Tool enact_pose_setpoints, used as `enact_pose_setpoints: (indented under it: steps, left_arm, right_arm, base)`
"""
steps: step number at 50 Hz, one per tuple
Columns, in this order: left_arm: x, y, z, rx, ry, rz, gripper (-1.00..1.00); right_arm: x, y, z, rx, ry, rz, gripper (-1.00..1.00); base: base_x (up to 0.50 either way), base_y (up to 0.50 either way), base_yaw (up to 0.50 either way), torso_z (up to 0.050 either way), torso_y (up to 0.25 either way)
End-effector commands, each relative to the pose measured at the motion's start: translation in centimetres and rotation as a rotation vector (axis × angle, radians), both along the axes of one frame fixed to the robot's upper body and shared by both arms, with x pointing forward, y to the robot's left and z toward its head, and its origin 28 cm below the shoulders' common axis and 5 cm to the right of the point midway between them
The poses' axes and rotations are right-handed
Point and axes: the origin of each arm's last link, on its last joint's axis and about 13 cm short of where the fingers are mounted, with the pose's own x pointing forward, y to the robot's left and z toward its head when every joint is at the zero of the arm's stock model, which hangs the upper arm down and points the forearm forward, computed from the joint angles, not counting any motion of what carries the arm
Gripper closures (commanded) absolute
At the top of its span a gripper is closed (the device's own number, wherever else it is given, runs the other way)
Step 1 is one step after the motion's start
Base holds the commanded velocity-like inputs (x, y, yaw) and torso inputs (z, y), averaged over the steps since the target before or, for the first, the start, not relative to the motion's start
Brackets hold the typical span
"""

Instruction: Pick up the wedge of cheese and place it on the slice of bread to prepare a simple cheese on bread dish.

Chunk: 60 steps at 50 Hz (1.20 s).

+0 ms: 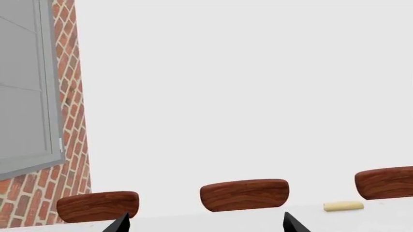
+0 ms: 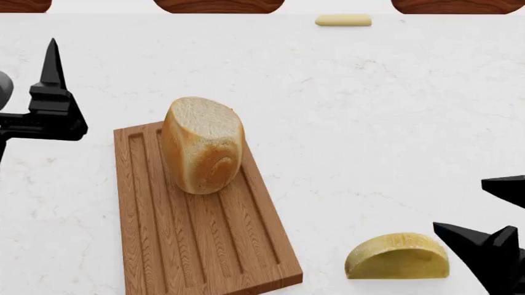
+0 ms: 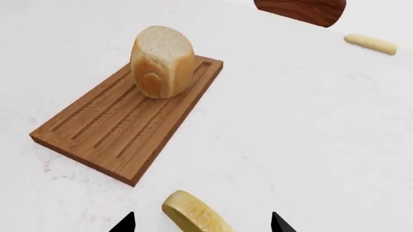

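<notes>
The wedge of cheese (image 2: 398, 256), a yellow half-disc, lies on the white table at the front right. It also shows in the right wrist view (image 3: 193, 214), between my right gripper's spread fingertips. My right gripper (image 2: 492, 215) is open and empty, just right of the cheese, not touching it. The slice of bread (image 2: 203, 144), a thick crusty chunk with a white cut face, stands on the far end of a ridged wooden cutting board (image 2: 197, 239); both show in the right wrist view, bread (image 3: 162, 60). My left gripper (image 2: 51, 74) is open and empty at the left, above the table.
A small pale yellow bar (image 2: 343, 20) lies near the table's far edge, also in the left wrist view (image 1: 343, 206). Wooden chair backs (image 1: 244, 194) stand beyond that edge. A brick wall with a grey window (image 1: 26, 82) is in the left wrist view.
</notes>
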Motion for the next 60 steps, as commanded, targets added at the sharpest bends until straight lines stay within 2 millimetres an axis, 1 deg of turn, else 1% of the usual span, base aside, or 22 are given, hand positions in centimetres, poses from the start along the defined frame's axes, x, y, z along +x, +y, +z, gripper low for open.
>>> enact_pose_setpoints:
  steps: [1, 2, 6, 10, 20, 23, 30, 31, 51, 56, 60]
  left_arm:
    - [0.0, 0.0, 0.0, 0.0, -0.003, 0.002, -1.0]
    - [-0.1, 0.0, 0.0, 0.0, -0.004, 0.003, -1.0]
    - [0.0, 0.0, 0.0, -0.001, -0.004, 0.002, -1.0]
    - [-0.1, 0.0, 0.1, -0.003, -0.004, 0.002, -1.0]
    - [0.0, 0.0, 0.0, -0.002, -0.001, 0.002, -1.0]
    - [0.0, 0.0, 0.1, -0.001, 0.0, 0.002, -1.0]
    - [0.0, 0.0, 0.0, -0.002, 0.001, 0.001, -1.0]
    - [0.0, 0.0, 0.0, -0.002, 0.001, 0.0, -1.0]
    - [0.0, 0.0, 0.1, -0.002, 0.002, -0.002, -1.0]
    - [0.0, 0.0, 0.1, -0.001, 0.003, -0.003, -1.0]
    - [-0.1, -0.1, 0.2, -0.001, 0.005, 0.0, -1.0]
  right_arm:
    - [1.4, 0.0, 0.1, 0.12, 0.037, -0.056, -1.0]
    - [1.6, -0.1, -0.3, 0.09, 0.057, -0.05, -1.0]
    - [1.8, 0.2, -0.7, 0.028, 0.086, 0.06, -1.0]
    - [2.0, -0.2, -1.0, -0.038, 0.123, 0.081, -1.0]
    - [3.0, -1.6, -1.5, -0.087, 0.148, 0.046, -1.0]
    - [3.3, -2.0, -1.8, -0.106, 0.158, 0.031, -1.0]
    - [3.9, -2.1, -2.7, -0.128, 0.171, 0.027, -1.0]
    - [4.1, -2.3, -3.2, -0.132, 0.177, 0.012, -1.0]
    - [4.3, -2.2, -3.0, -0.148, 0.161, 0.022, -1.0]
    - [4.1, -2.5, -2.9, -0.163, 0.162, 0.093, -1.0]
    - [4.1, -2.9, -2.6, -0.188, 0.156, 0.105, -1.0]
  base:
    - [0.0, 0.0, 0.0, 0.0, 0.0]
    - [0.0, 0.0, 0.0, 0.0, 0.0]
    - [0.0, 0.0, 0.0, 0.0, 0.0]
    - [0.0, 0.0, 0.0, 0.0, 0.0]
    - [0.0, 0.0, 0.0, 0.0, 0.0]
    - [0.0, 0.0, 0.0, 0.0, 0.0]
    - [0.0, 0.0, 0.0, 0.0, 0.0]
    - [0.0, 0.0, 0.0, 0.0, 0.0]
    - [0.0, 0.0, 0.0, 0.0, 0.0]
    - [0.0, 0.0, 0.0, 0.0, 0.0]
    - [0.0, 0.0, 0.0, 0.0, 0.0]
